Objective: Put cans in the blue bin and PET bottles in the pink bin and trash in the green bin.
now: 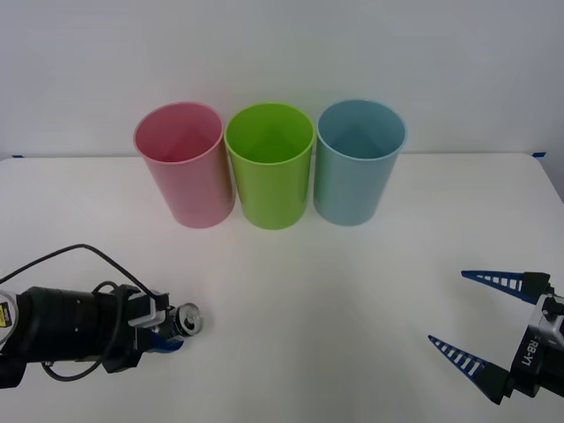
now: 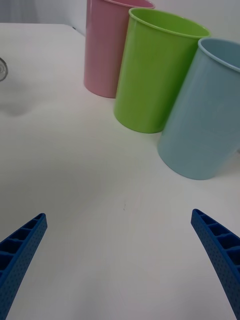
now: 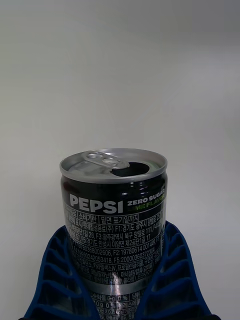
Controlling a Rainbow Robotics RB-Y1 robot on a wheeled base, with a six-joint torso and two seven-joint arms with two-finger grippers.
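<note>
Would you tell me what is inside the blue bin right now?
The front view looks into the blue bin past its rim: only bare blue inner wall shows, and its floor is out of sight. The can sits clamped in the left gripper; the right gripper waits open.

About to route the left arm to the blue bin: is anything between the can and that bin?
The left gripper holds the Pepsi can. Bare table lies between it and the blue bin. The green bin stands beside the blue one, just off that line.
</note>
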